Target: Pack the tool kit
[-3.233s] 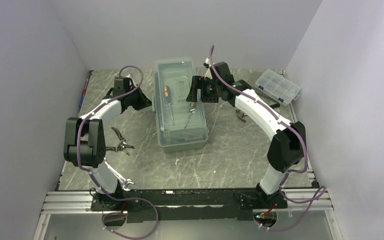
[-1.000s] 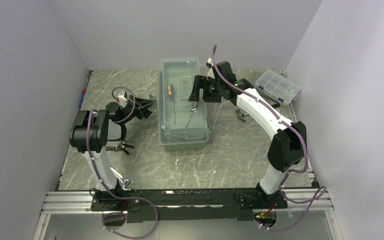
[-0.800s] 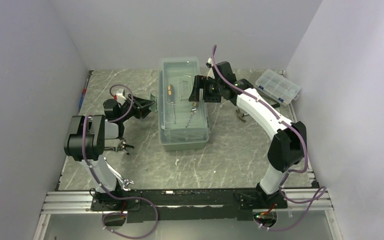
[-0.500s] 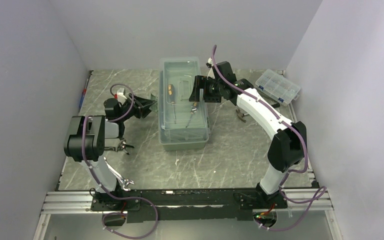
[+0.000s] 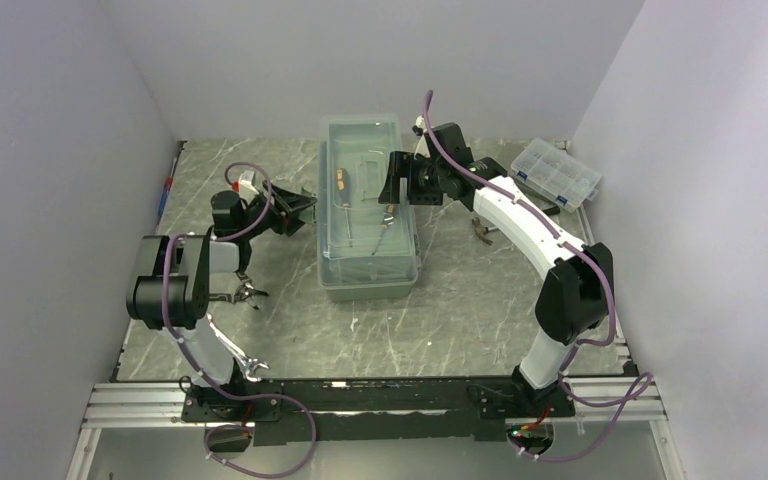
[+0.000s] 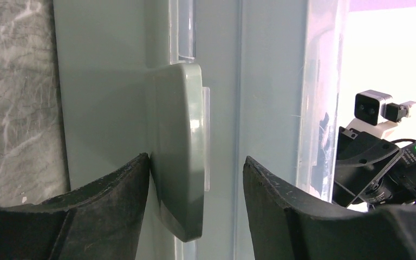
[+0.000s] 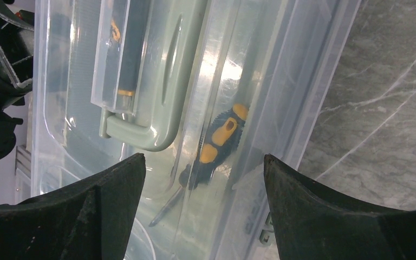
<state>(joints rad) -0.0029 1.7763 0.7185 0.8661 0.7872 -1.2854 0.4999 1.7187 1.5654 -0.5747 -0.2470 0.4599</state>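
The green toolbox [image 5: 368, 225] sits in the middle of the marble-patterned table [image 5: 460, 310], its long side running away from the arms; its clear lid [image 5: 360, 150] is down, and tools show through it. The left pincer [image 5: 300, 208] is pressed up to the box's left wall, straddling the green latch [image 6: 181, 157]; its jaws are apart, and in the wrist view one finger [image 6: 119, 200] touches the latch's edge while the other stands off it with a clear gap, so it is not clamped. The right pincer [image 5: 392, 180] hangs over the right side of the lid, jaws spread wide and holding nothing; between its fingers, through the plastic, you see the box's folded handle [image 7: 141, 130] and a black-and-yellow screwdriver [image 7: 219, 138] lying inside. A pair of pliers [image 5: 240, 293] lies on the table near the left arm, well apart from the box; a wrench [image 5: 250, 367] lies near that arm's base; a small clear organizer [image 5: 556, 172] sits at the far right corner.
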